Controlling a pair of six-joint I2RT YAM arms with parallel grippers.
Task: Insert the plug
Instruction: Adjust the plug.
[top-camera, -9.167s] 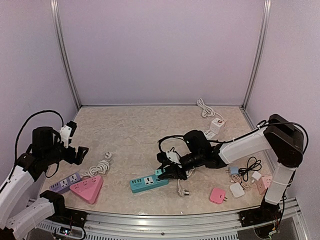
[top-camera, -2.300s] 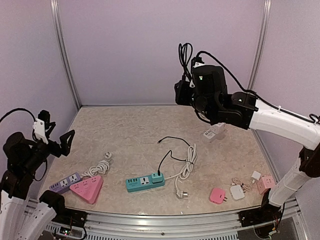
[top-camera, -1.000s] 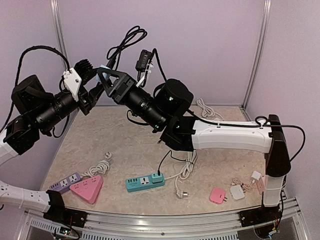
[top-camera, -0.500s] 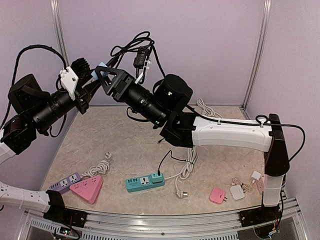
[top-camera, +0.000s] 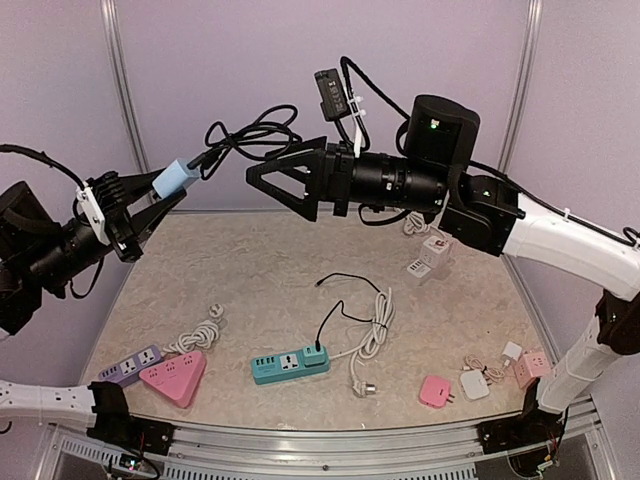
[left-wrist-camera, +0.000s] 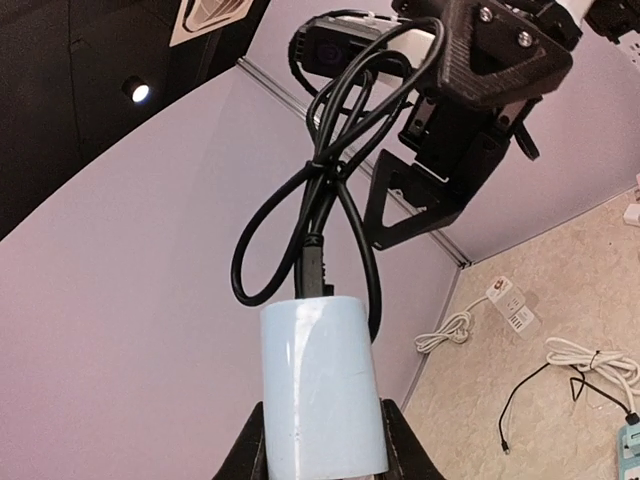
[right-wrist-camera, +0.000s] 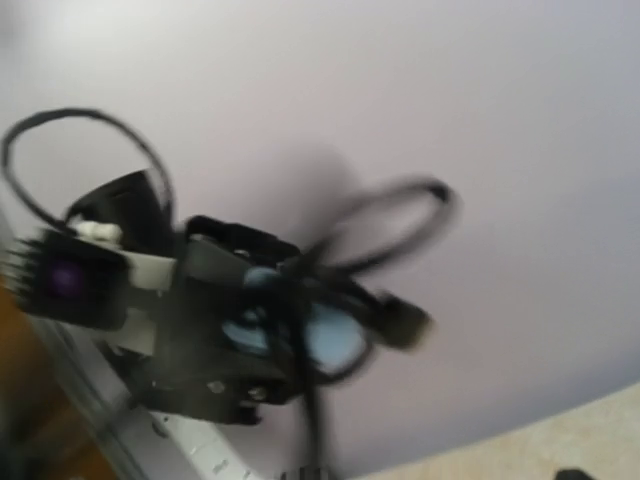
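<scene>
A robot test cell in a lab: plain lilac walls, aluminium corner posts, marbled counter strewn with power strips.

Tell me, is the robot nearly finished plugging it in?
Not yet. One black cable is already plugged into the teal power strip. The left gripper holds the blue charger high up; the right gripper is open, empty. Still to do: lower the charger into a socket.

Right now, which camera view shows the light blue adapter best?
The left wrist view: the light blue adapter fills the lower middle, sharp, with its black cable plugged in on top. The top external view shows it small, held in the left pincer. The right wrist view shows only a blurred blue patch.
</scene>
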